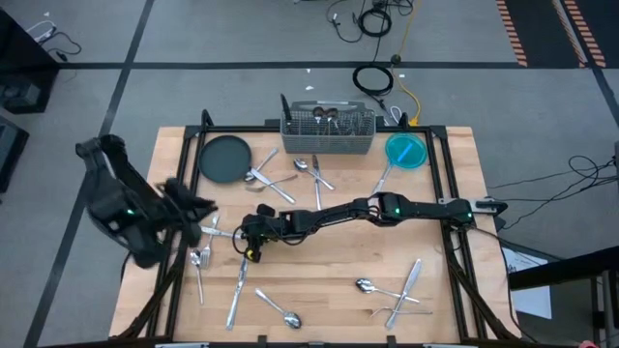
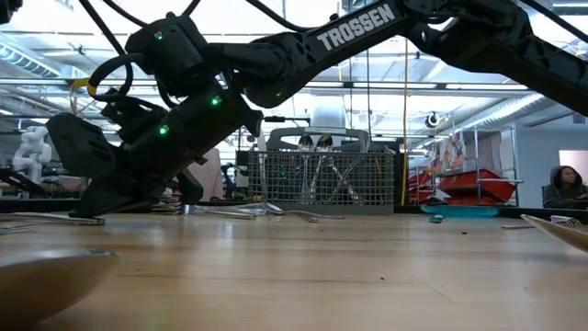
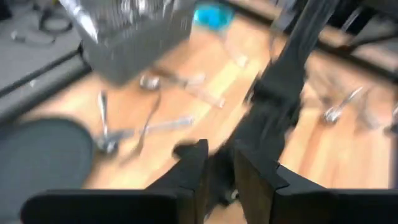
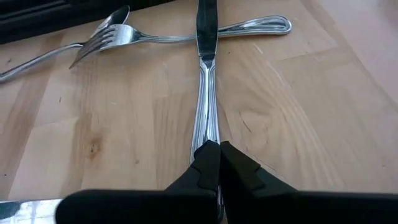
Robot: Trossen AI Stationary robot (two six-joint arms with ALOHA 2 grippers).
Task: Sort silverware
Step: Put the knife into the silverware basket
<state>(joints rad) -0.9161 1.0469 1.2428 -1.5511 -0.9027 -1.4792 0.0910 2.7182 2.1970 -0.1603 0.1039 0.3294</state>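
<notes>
Silverware lies scattered over the wooden table (image 1: 319, 290): forks, spoons and knives. My right gripper (image 4: 217, 155) reaches far across to the table's left half (image 1: 250, 240) and is shut on a knife (image 4: 205, 81). The knife's blade lies across the handle of a fork (image 4: 186, 36), and a spoon (image 4: 93, 31) lies beside that one. My left gripper (image 3: 219, 171) hovers by the table's left edge (image 1: 198, 215), its fingers a little apart and holding nothing I can see. A grey wire-mesh caddy (image 1: 327, 130) with a few pieces in it stands at the far edge. My right gripper pinches the knife's handle end (image 4: 208, 138) between its two fingers. The fingers come in low from the table's right and lie along the knife. The blade points away from them and rests across the fork's handle (image 4: 249, 26). Whether the handle is off the wood, I cannot tell.
A dark round plate (image 1: 224, 158) sits at the far left and a blue bowl (image 1: 405, 151) at the far right. Loose silverware lies near the plate (image 1: 276, 179), at the near left (image 1: 235, 290) and at the near right (image 1: 397, 295). My right arm (image 1: 368, 210) spans the middle.
</notes>
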